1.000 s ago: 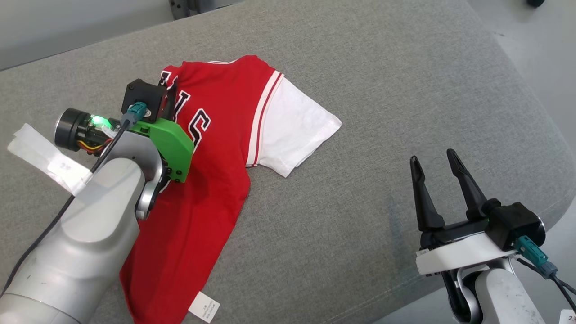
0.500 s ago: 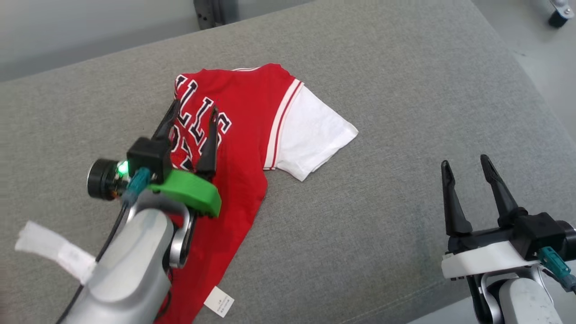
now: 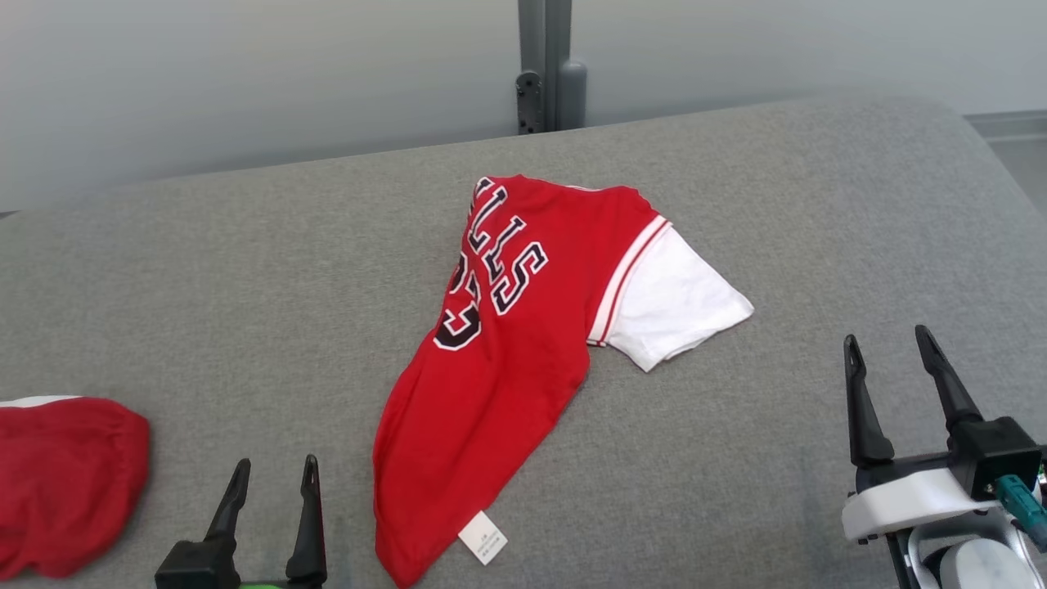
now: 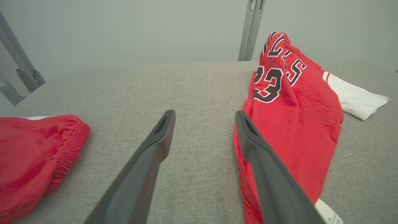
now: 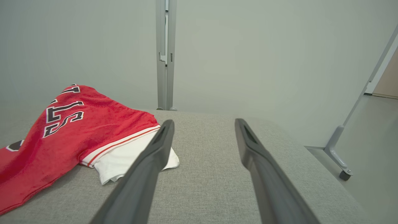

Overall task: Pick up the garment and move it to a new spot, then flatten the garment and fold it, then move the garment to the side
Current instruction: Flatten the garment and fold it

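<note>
Empty and wide open like the right end effector, the nearer left end effector sits just left of the near hem of the red garment, which stretches away across the surface.

The garment, a red jersey with black-and-white lettering, is lying folded lengthwise and slanting across the grey padded surface, its white sleeve sticking out rightward and a white label showing at the near hem.
</note>
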